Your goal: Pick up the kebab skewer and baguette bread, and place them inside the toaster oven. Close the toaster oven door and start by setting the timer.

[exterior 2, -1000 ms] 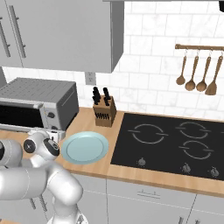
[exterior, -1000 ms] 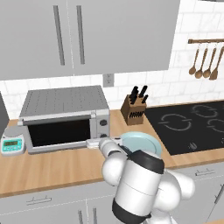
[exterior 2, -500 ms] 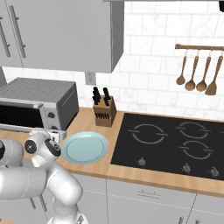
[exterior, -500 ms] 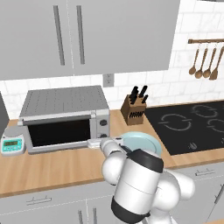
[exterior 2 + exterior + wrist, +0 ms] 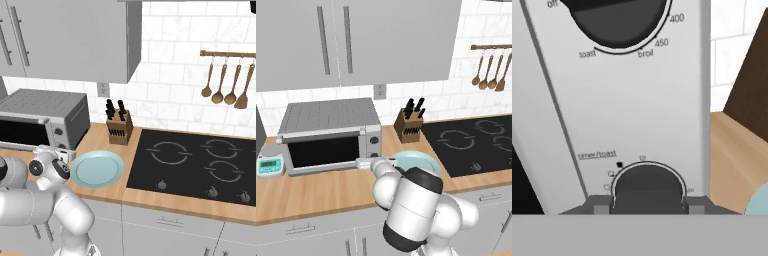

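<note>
From my remote station, I see the end effector [image 5: 648, 207] pressed up against the right panel of the toaster oven [image 5: 331, 135], its two dark fingertips [image 5: 601, 206] set on either side of the lower round knob [image 5: 648, 186], the one labelled timer/toast, and clamped on it. A second, larger knob [image 5: 619, 20] sits above it on the same panel, ringed with the words toast, broil and temperature marks. In the left base view, the white arm [image 5: 416, 210] reaches forward from the lower right, its wrist level with the oven's front right corner. The toaster oven door [image 5: 323, 151] stands shut, its dark glass pane facing me. The oven rests on the wooden worktop [image 5: 321, 192] beneath grey wall cabinets [image 5: 356, 40]. A round light blue plate [image 5: 97, 168] lies just right of the oven, with a knife block [image 5: 119, 129] behind it and a black hob [image 5: 192, 162] further right. A small white scale [image 5: 269, 165] sits left of the oven. Wooden spoons [image 5: 225, 87] hang on the tiled wall.
</note>
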You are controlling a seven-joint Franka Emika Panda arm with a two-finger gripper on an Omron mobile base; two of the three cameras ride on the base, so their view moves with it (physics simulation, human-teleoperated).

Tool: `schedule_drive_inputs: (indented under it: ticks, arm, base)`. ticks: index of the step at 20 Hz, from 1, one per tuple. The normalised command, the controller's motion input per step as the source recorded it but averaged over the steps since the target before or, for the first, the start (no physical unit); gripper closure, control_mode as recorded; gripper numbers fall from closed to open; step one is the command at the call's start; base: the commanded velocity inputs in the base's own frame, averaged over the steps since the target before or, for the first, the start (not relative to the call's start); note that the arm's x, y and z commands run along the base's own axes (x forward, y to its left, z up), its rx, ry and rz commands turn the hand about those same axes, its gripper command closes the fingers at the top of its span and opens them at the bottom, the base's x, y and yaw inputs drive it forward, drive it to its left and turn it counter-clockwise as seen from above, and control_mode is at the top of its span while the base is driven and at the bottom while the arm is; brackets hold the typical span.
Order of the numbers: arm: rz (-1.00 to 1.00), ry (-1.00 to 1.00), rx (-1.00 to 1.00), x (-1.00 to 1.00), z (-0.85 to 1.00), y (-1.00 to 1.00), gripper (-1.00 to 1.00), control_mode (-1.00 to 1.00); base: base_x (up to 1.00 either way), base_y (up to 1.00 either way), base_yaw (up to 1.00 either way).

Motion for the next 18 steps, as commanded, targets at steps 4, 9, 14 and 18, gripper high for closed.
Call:
schedule_drive_inputs:
  ticks: [4, 9, 14, 18]
  arm:
    - [0.00, -0.08, 0.27, -0.06, -0.06, -0.04, 1.00, -1.00]
    - [0.00, -0.15, 0.30, -0.03, -0.14, -0.01, 1.00, -1.00]
    - [0.00, -0.19, 0.31, -0.01, -0.13, 0.00, 1.00, -1.00]
    - [0.00, -0.23, 0.30, 0.00, -0.04, 0.00, 1.00, -1.00]
  base:
    - [0.00, 0.00, 0.00]
    - [0.00, 0.00, 0.00]
    - [0.00, 0.00, 0.00]
    - [0.00, 0.00, 0.00]
